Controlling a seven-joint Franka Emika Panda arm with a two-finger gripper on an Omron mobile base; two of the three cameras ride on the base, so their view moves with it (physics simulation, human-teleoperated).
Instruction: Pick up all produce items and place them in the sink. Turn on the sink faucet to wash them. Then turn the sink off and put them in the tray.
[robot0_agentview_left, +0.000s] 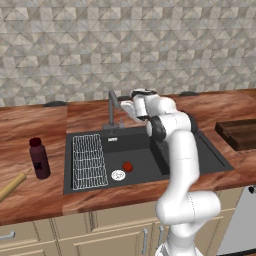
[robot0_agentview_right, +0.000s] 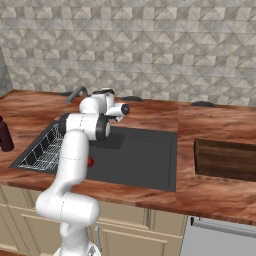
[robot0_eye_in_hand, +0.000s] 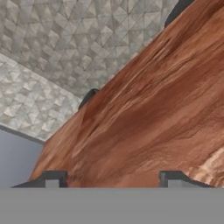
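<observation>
Grey patterned tile backs a long reddish wood counter (robot0_agentview_left: 30, 130), and set into that counter is the big dark sink (robot0_agentview_left: 145, 150), the landmark for everything else. Beside the sink's far end in the right base view lies the dark brown tray (robot0_agentview_right: 225, 160), with nothing in it. Inside the sink, a white wire rack (robot0_agentview_left: 89, 161) covers one end, and just next to it on the basin floor sit the round silver drain (robot0_agentview_left: 118, 175) and the small red tomato (robot0_agentview_left: 128, 166), almost touching each other. Behind the sink's back rim stands the grey faucet (robot0_agentview_left: 113, 107), and the arm's pincer (robot0_eye_in_hand: 109, 178) is up at that rim close to it; its two tips stand well apart with only bare counter wood between them, so it is open and holds nothing. A maroon bottle (robot0_agentview_left: 39, 158) and a rolling pin (robot0_agentview_left: 11, 186) rest on the counter beyond the sink's rack end. Judging by this, the produce is already in the sink; no running water can be made out, and the faucet work, the shut-off and the move to the tray appear to remain.
</observation>
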